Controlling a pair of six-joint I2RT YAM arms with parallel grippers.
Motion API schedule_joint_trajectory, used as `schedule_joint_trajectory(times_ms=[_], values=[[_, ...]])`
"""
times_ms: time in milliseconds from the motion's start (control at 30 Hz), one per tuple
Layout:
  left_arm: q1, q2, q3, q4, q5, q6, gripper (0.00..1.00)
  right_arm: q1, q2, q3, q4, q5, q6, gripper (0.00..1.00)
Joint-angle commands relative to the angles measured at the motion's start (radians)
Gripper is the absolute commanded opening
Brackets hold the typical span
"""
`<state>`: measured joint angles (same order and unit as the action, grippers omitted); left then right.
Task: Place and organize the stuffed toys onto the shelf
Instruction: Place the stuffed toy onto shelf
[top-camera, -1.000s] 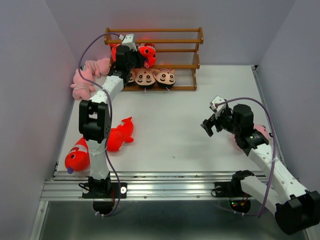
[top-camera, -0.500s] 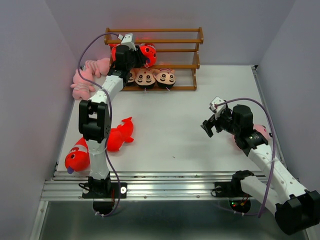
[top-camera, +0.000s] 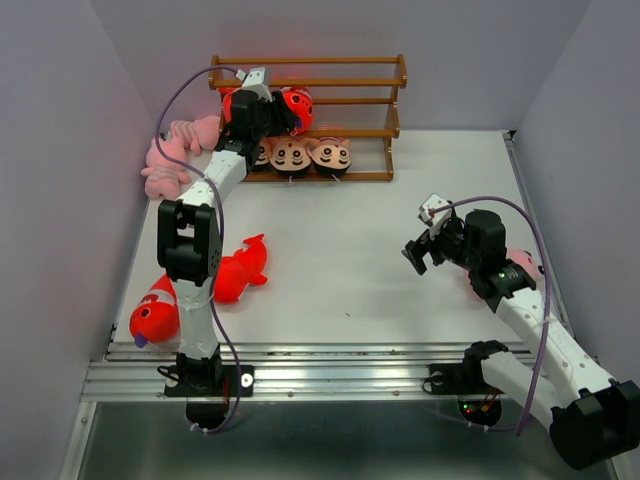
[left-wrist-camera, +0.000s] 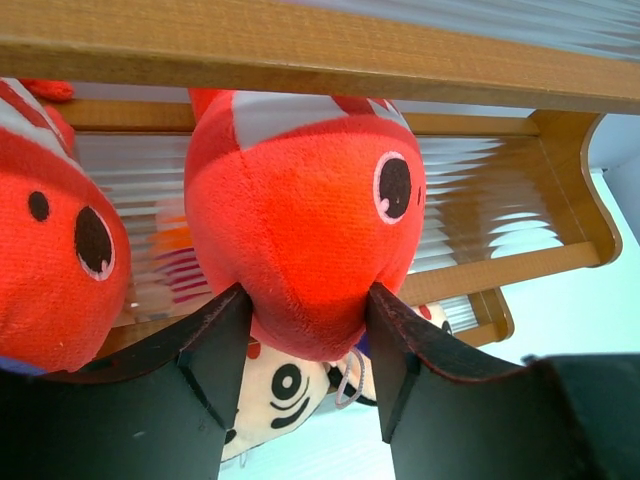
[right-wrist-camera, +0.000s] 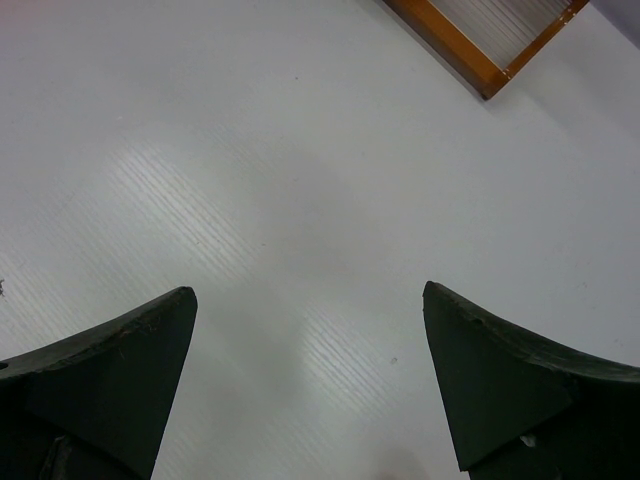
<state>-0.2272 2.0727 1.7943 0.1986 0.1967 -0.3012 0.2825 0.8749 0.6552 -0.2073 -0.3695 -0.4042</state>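
Note:
The brown wooden shelf (top-camera: 350, 72) stands at the back. My left gripper (top-camera: 274, 112) reaches into its middle tier, partly open around a red-orange fish (top-camera: 296, 104). In the left wrist view my left gripper (left-wrist-camera: 305, 297) has its fingers parted on either side of that fish (left-wrist-camera: 300, 220) under the shelf rail (left-wrist-camera: 300, 45). A second fish (left-wrist-camera: 50, 250) sits to its left. Boy dolls (top-camera: 290, 155) line the bottom tier; one shows in the left wrist view (left-wrist-camera: 280, 395). Two more fish (top-camera: 240, 272) (top-camera: 155, 315) lie near left. My right gripper (top-camera: 425, 238) is open and empty, also in the right wrist view (right-wrist-camera: 310, 300).
Pink striped frogs (top-camera: 165, 165) lie against the left wall beside the shelf. Another pink toy (top-camera: 522, 263) lies partly hidden behind my right arm near the right wall. A corner of the shelf (right-wrist-camera: 480, 50) shows in the right wrist view.
My left gripper has started opening around the fish in the middle tier. The right arm has not moved.

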Motion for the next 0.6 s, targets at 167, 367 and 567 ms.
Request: schedule_joint_trajectory(times_ms=[167, 367, 567], values=[[0.005, -0.065, 0.042, 0.013, 0.007, -0.016, 0.63, -0.005, -0.007, -0.003, 0.055, 0.012, -0.015, 1.0], [0.006, -0.088, 0.028, 0.027, 0.013, -0.036, 0.68, -0.005, -0.005, -0.005, 0.055, 0.014, -0.016, 1.0], [0.009, -0.108, 0.011, 0.041, 0.029, -0.05, 0.69, -0.005, -0.004, -0.006, 0.055, 0.015, -0.018, 1.0]])
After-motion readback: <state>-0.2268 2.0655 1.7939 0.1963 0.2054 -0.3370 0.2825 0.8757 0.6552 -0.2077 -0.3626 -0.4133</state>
